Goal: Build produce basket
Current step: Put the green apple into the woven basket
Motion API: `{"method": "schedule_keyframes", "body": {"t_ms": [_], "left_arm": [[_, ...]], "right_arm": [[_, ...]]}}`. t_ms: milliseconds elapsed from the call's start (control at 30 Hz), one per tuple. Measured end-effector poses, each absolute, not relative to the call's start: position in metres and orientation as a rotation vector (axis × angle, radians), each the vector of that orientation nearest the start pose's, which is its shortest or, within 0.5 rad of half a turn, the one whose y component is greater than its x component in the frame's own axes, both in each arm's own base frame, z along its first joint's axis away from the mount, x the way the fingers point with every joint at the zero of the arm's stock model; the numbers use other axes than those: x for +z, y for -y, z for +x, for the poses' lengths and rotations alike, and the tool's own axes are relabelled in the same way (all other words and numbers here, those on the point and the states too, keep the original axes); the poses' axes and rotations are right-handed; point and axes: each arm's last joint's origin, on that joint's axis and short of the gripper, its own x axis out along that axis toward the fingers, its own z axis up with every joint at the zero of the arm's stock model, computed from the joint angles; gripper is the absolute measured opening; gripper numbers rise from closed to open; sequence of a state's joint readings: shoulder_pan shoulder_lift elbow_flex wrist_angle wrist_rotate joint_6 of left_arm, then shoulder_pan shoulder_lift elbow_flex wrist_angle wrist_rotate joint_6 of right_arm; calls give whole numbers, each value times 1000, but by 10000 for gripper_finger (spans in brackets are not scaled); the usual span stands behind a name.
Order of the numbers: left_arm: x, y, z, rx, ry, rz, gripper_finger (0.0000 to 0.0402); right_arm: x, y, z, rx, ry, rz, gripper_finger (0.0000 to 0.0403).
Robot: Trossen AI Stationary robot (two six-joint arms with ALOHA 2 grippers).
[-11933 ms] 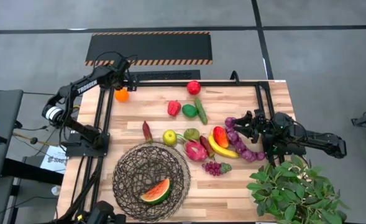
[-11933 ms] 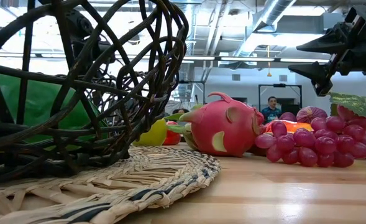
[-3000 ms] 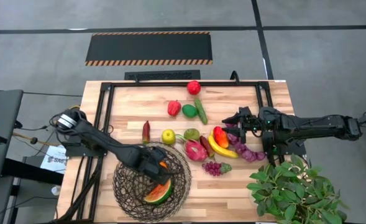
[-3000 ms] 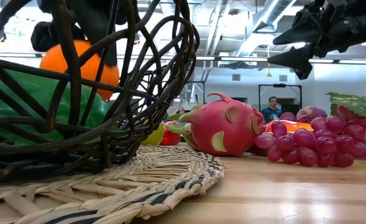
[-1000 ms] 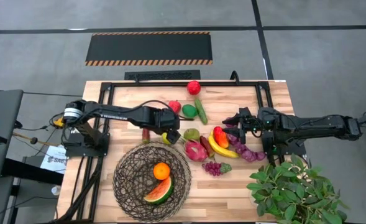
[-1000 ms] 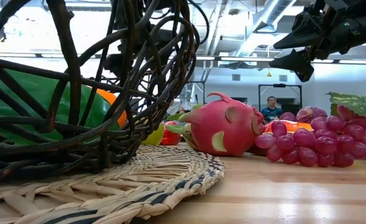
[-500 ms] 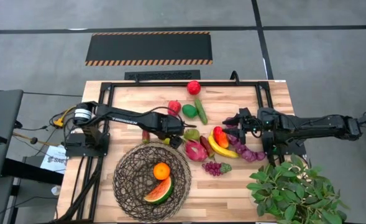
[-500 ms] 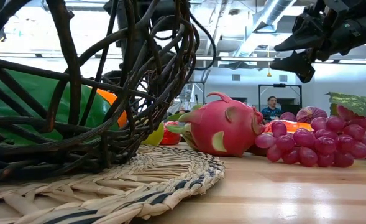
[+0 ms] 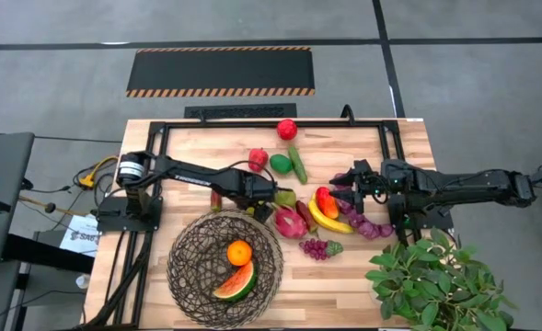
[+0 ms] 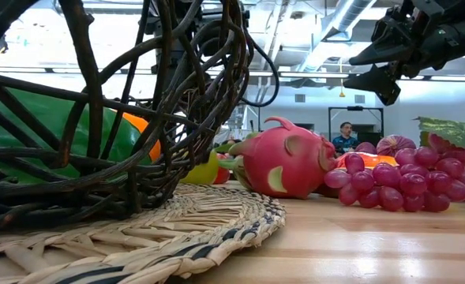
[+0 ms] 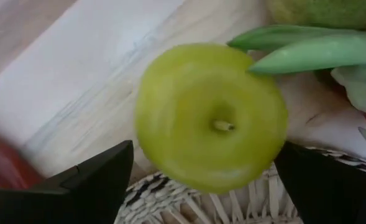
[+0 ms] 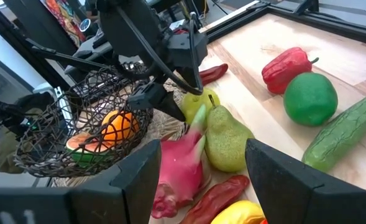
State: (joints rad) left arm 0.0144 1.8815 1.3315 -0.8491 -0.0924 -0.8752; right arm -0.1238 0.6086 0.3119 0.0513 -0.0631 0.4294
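The dark wire basket [image 9: 201,267] sits on a straw mat near the table's near edge, holding an orange [image 9: 239,252] and a watermelon slice [image 9: 235,281]. My left gripper [image 9: 263,199] is open, low over the yellow-green apple [image 11: 210,124]. Its fingers [image 11: 96,180] stand on either side of the apple, which rests on the table against the mat's rim. My right gripper [image 9: 342,181] is open and hovers above the purple grapes [image 9: 367,222] and banana [image 9: 328,219]. The dragonfruit [image 12: 179,165] and pear [image 12: 223,137] lie right beside the apple.
Red pepper [image 9: 258,159], lime [image 9: 281,164], cucumber [image 9: 297,164] and a red apple [image 9: 287,129] lie toward the far edge. A small grape bunch [image 9: 318,247] lies near the dragonfruit. A leafy plant [image 9: 432,280] fills the near right corner. Black frame rails [image 9: 386,147] border the table.
My left gripper has moved toward the table's right and slightly nearer, coming over the yellow-green apple, which it now covers in the high view. The orange has gone from the table into the basket beside the watermelon slice.
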Motion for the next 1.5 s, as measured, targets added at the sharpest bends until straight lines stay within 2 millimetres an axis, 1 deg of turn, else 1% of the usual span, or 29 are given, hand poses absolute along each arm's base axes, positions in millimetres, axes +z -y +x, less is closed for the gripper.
{"method": "schedule_keyframes", "body": {"t_ms": [200,333,433,633,733,867,1067,1267,1500], "left_arm": [[183,-10,358,694,-1249,-643,313],[184,-12,358,691,-1248,-644,289],[184,-12,358,692,-1245,-643,281],[183,-13,359,697,-1236,-614,278],[188,-13,361,684,-1245,-591,277],[200,-14,368,652,-1210,-573,277],[227,-16,375,615,-1197,-504,277],[259,-18,377,626,-1191,-398,277],[305,-15,379,597,-1140,-346,277]], "right_arm": [[217,17,148,-112,-228,450,255],[217,17,148,-112,-228,450,255],[217,17,148,-112,-228,450,255],[217,17,148,-112,-228,450,255],[217,17,148,-112,-228,450,255],[217,17,148,-112,-227,450,255],[217,17,148,-122,-224,485,255],[217,17,148,-124,-224,490,255],[217,17,148,-128,-223,491,255]]}}
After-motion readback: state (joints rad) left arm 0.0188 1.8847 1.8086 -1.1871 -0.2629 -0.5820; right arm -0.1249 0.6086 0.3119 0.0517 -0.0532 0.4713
